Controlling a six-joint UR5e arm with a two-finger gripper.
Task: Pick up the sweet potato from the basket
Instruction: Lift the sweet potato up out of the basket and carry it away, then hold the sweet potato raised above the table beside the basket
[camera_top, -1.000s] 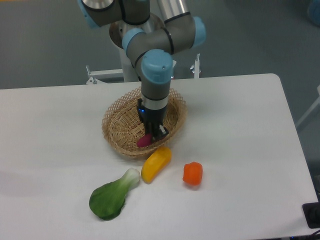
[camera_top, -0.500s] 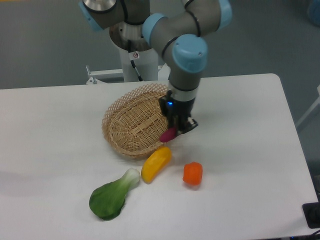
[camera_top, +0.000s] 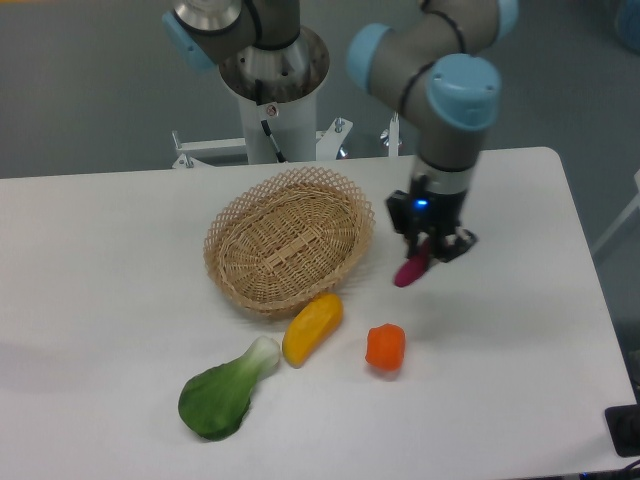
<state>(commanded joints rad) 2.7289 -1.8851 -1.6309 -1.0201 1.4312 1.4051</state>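
End effector (camera_top: 428, 254) closed on the sweet potato (camera_top: 410, 270), dark magenta piece hanging tilted from the fingers, lower tip down and to the left. Held to the right of the basket (camera_top: 290, 242), outside its lacy rim and apart from it, above bare white surface (camera_top: 110, 260). The lower tip is clear of the surface. Orange pepper (camera_top: 386, 347) lying below and a little left of the held piece, apart from it. Yellow oblong vegetable (camera_top: 312, 327) resting just beside the basket's front rim; green leafy vegetable (camera_top: 226, 392) further down-left, its pale stem near the yellow piece. Nothing between the held piece and the basket. Arm reaching from its white pedestal (camera_top: 272, 95) behind the basket, bent over to the right, wrist pointing straight down.
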